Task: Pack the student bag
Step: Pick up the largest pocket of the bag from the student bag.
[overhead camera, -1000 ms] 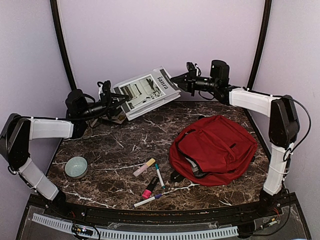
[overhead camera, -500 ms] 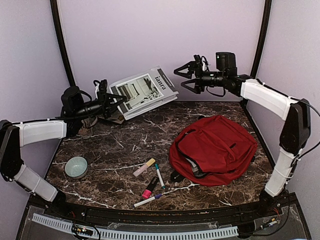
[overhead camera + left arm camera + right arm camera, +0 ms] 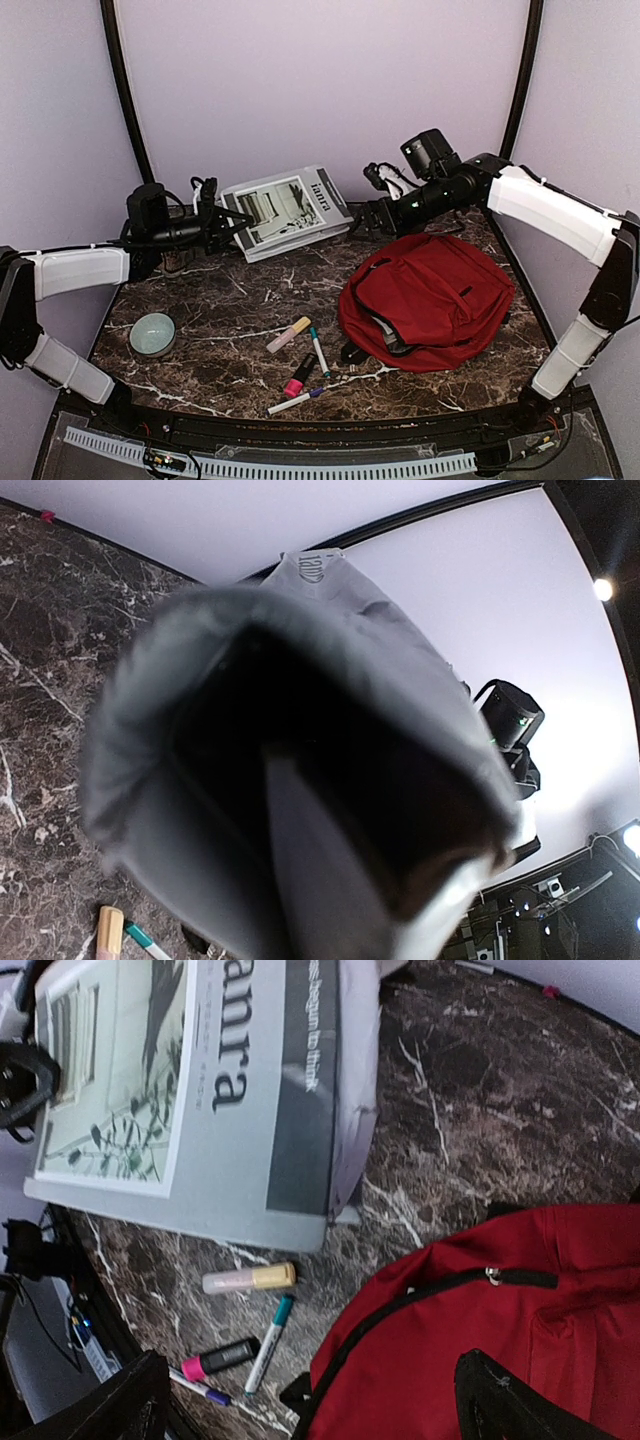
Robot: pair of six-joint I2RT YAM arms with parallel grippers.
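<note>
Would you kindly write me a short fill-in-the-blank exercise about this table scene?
1. The left gripper is shut on the grey ___.
2. The right gripper stands ___.
3. The student bag is ___ in colour.
4. In the top view, the bowl lies ___ of the student bag.

Missing words: bag; open; red; left.

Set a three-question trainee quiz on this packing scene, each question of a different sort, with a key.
1. What do the left fingers grip? A the grey bag; B a mug; C nothing.
2. True or false: the right fingers stand open, holding nothing.
3. How many markers lie between the bowl and the student bag?
Key: 1 A; 2 true; 3 four.
</note>
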